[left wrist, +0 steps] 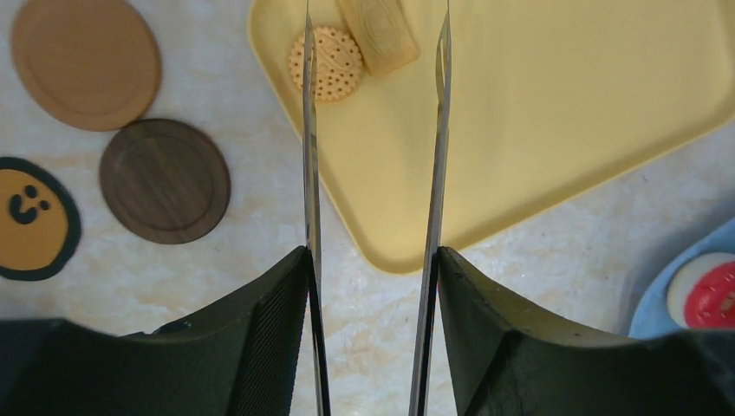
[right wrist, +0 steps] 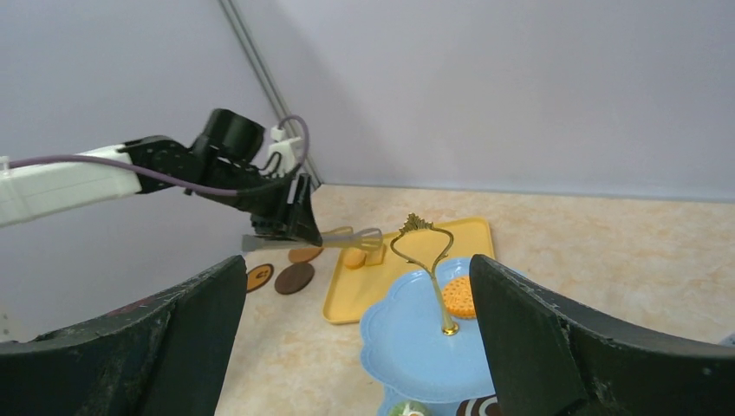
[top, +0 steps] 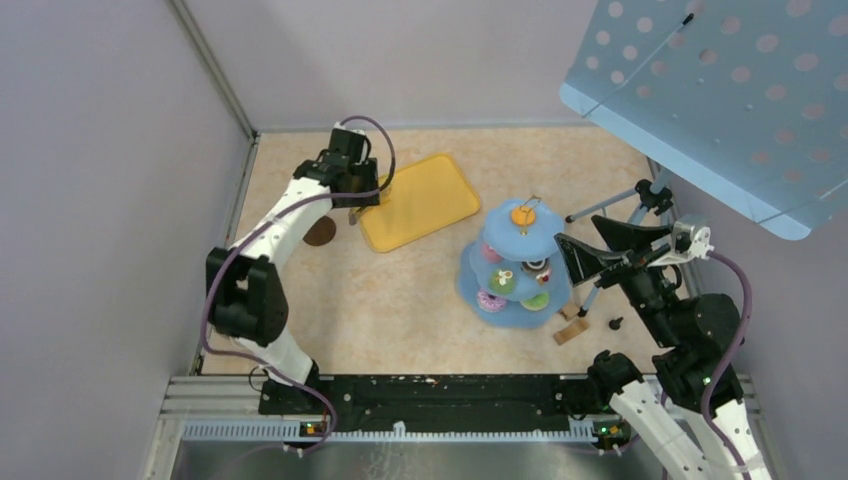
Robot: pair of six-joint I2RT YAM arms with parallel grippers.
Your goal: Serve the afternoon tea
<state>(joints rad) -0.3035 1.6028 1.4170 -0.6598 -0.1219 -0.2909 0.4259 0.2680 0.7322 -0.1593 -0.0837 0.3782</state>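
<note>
My left gripper (left wrist: 373, 260) was clamped on the tongs (left wrist: 309, 156), their blades apart over the orange biscuit (left wrist: 326, 62) on the yellow tray (left wrist: 563, 104). My right gripper (right wrist: 355, 269) gaped by the stand (right wrist: 407, 338). The left blade seemed to cross the biscuit, so squeezing might have flicked it away.

Biscuit (left wrist: 326, 62) on tray (top: 430, 195), by its left edge; coasters (left wrist: 165, 180) on counter (top: 400, 320) left of tray; three-tier stand (top: 500, 240) right of it.

1 three-tier stand (right wrist: 394, 334), 1 yellow tray (left wrist: 563, 113), 1 pr tongs (left wrist: 309, 173), 3 round coasters (left wrist: 165, 180) (2 brown, 1 w/ smiley face), 2 orange biscuits (left wrist: 325, 62), 1 pale oblong pc (left wrist: 379, 35); approx. 5 other treats (top: 501, 282) on lower tiers, exact no. unclear.
</note>
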